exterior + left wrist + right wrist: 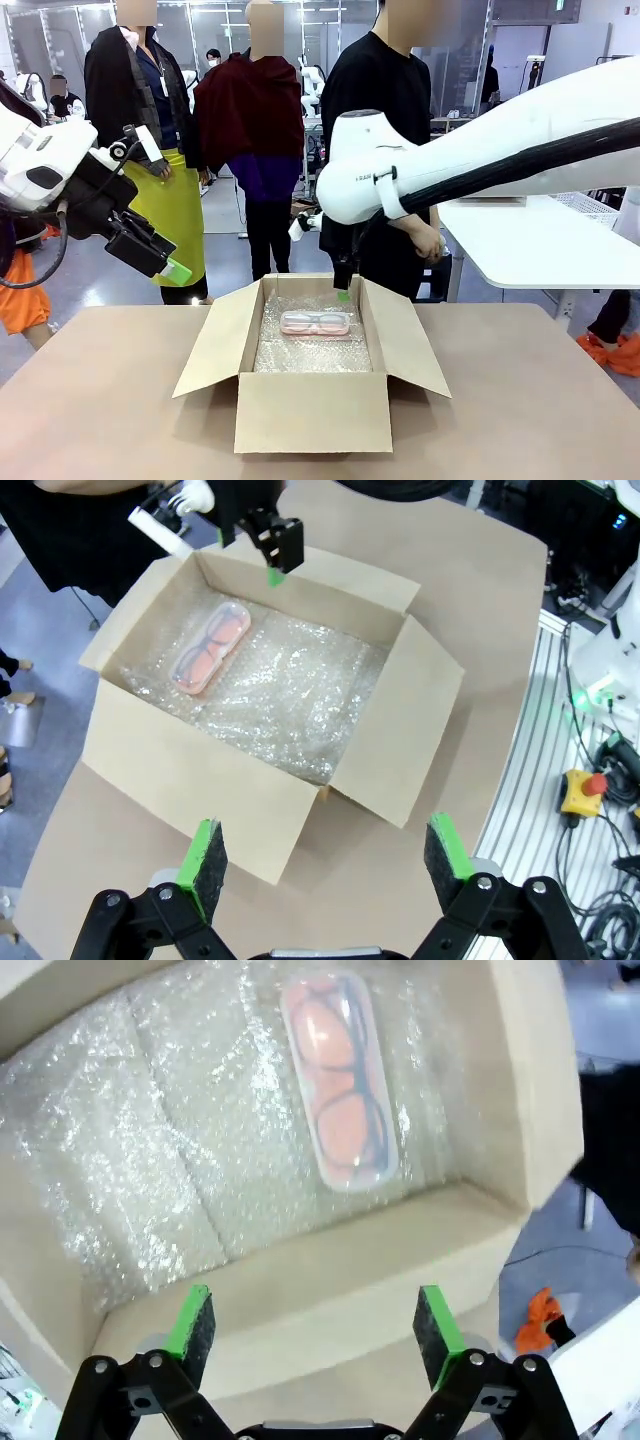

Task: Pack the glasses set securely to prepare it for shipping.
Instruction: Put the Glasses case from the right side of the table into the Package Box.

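Front view: my left end effector hangs above the desk, and my right end effector hangs at the cardboard box's far wall.
Left wrist view: my left end effector is wide open and empty. The pink glasses case lies on bubble wrap inside the box.
Right wrist view: my right end effector is wide open and empty. The spectacles show through the case.

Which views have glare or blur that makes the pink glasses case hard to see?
Right wrist view: the bubble wrap sparkles with white glare and looks slightly soft, yet the pink case and the dark frames inside read fine. Left wrist view: sharp, with only scattered glints on the wrap. Front view: even lighting, the case small but clear.
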Controlling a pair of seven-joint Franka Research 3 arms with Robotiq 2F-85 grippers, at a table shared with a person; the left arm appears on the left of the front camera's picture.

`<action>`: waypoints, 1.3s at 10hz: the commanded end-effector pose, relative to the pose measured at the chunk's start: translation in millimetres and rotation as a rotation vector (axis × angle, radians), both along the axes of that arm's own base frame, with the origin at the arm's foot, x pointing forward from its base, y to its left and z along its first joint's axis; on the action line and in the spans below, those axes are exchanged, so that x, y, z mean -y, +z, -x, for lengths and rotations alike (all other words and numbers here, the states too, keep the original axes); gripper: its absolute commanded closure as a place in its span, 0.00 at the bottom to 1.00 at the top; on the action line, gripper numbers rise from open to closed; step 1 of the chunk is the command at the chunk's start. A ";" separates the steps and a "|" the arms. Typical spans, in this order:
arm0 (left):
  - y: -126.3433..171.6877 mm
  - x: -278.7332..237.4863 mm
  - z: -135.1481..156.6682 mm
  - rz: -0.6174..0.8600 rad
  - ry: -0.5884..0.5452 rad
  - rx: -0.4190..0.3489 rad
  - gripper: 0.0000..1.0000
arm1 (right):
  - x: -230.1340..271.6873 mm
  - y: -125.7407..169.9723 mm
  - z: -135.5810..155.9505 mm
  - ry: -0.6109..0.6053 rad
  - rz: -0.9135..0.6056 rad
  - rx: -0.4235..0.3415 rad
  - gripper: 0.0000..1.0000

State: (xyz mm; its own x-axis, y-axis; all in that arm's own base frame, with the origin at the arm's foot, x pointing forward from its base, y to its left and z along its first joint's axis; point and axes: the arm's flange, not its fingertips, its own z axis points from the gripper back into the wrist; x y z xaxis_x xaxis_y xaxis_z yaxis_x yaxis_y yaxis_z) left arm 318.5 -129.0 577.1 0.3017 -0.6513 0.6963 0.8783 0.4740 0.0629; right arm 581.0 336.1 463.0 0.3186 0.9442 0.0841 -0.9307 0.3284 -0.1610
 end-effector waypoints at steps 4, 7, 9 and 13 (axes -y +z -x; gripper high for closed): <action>0.9 -2.8 1.4 0.007 -0.022 -0.001 0.00 | 144.4 18.4 98.8 -0.400 -0.237 0.108 0.00; 0.9 -2.8 1.4 0.007 -0.022 -0.001 0.00 | 224.2 30.6 147.3 -0.634 -0.243 0.054 0.00; 0.9 -2.8 1.4 0.007 -0.022 -0.001 0.00 | 256.7 27.4 167.8 -0.708 -0.337 0.104 0.00; 0.9 -2.8 1.4 0.007 -0.022 -0.001 0.00 | 292.8 23.2 193.7 -0.759 -0.438 0.138 0.00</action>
